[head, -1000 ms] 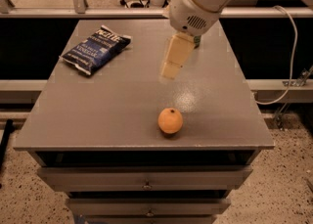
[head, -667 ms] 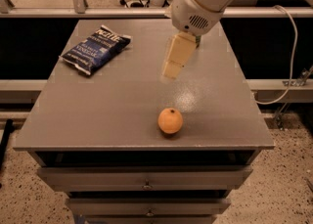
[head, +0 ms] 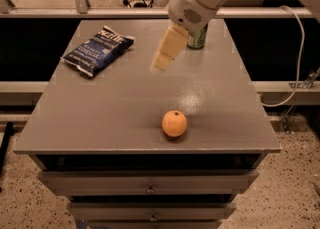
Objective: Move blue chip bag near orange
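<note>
The blue chip bag [head: 98, 50] lies flat at the far left of the grey table top [head: 100, 118], its white lettering facing up. The orange [head: 174, 123] sits near the front edge, a little right of the middle. My gripper [head: 163, 59] hangs from the white arm above the middle of the table, to the right of the bag and behind the orange, well apart from both. It holds nothing that I can see.
A green soda can [head: 198, 36] stands at the back of the table, partly hidden by my arm. Drawers [head: 150, 183] run below the front edge. A white cable [head: 295, 58] hangs to the right, off the table.
My arm and gripper have moved left and toward the back of the table, closer to the bag. The green can has come into view behind the arm. The bag and orange have not moved.
</note>
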You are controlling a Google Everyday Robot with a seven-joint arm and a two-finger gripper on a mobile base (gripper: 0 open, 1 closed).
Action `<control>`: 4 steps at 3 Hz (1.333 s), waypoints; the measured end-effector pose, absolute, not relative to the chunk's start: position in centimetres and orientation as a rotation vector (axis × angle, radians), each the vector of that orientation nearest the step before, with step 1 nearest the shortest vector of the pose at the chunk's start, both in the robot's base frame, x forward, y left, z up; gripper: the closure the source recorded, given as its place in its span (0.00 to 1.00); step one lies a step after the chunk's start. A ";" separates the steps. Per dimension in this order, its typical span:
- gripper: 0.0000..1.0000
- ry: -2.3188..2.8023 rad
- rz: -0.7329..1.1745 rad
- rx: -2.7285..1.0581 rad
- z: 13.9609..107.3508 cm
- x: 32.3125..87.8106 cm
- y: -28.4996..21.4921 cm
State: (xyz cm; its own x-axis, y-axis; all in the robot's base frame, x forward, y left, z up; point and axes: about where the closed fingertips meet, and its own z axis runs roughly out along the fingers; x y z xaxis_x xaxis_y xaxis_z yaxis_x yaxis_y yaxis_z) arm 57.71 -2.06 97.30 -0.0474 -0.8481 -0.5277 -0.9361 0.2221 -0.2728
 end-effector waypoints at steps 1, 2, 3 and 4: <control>0.00 1.865 0.322 -1.488 96.5 63.5 2.1; 0.00 1.804 0.415 -1.395 96.0 68.2 6.5; 0.00 1.786 0.494 -1.329 94.7 71.2 9.8; 0.00 1.811 0.578 -1.271 92.0 73.9 13.3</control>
State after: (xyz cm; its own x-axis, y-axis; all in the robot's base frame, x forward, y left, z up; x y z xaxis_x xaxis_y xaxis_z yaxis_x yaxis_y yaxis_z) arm 73.90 13.34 91.99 -0.1445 -0.5381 -0.8304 -0.9198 0.3824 -0.0877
